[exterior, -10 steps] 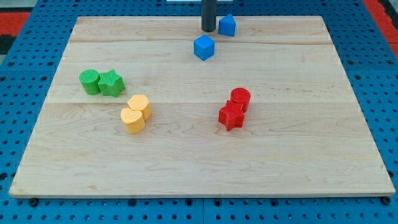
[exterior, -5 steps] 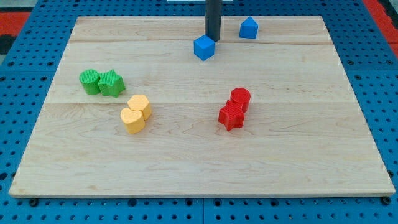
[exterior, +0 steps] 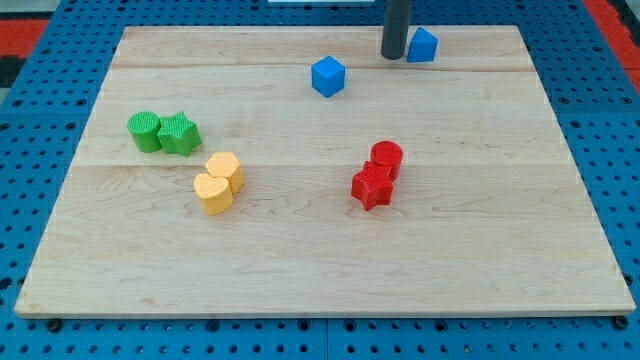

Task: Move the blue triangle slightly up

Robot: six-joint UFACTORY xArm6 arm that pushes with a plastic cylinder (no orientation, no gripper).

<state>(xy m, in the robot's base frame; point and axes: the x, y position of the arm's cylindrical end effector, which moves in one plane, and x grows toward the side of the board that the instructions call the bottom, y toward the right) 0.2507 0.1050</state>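
Since the blue triangle (exterior: 423,45) sits near the board's top edge, right of centre, with my tip (exterior: 393,56) just beside its left face, we have no fingers; it looks light and slippery, so we should push its lower face squarely

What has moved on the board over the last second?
My tip went from the blue triangle's left, dipped toward the blue cube, then swung right; it now sits against the triangle's left side. The triangle slid toward the view's right. The cube and the green, yellow and red pairs stayed put.
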